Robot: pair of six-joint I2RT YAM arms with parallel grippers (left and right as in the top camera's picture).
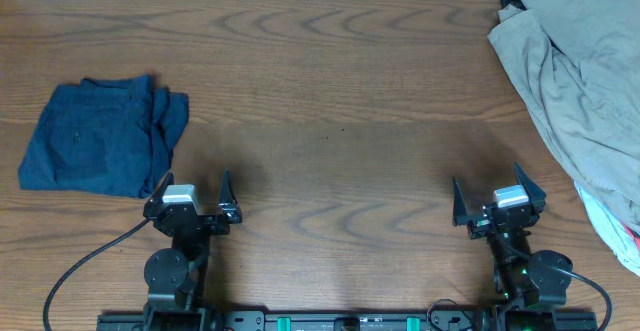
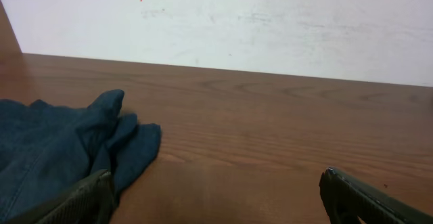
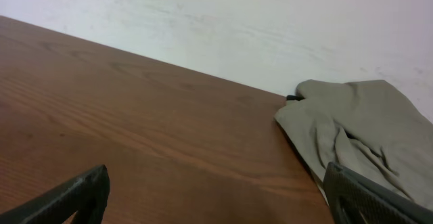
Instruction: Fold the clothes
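Observation:
The khaki trousers lie crumpled in a heap at the table's far right edge, and they also show in the right wrist view. My left gripper is open and empty near the front left. My right gripper is open and empty near the front right, a short way in front of and left of the trousers. Neither gripper touches any cloth.
A folded navy-blue denim garment lies at the left, just behind my left gripper, and also shows in the left wrist view. A bit of reddish and pale cloth peeks out under the trousers at the right edge. A white wall stands behind the table.

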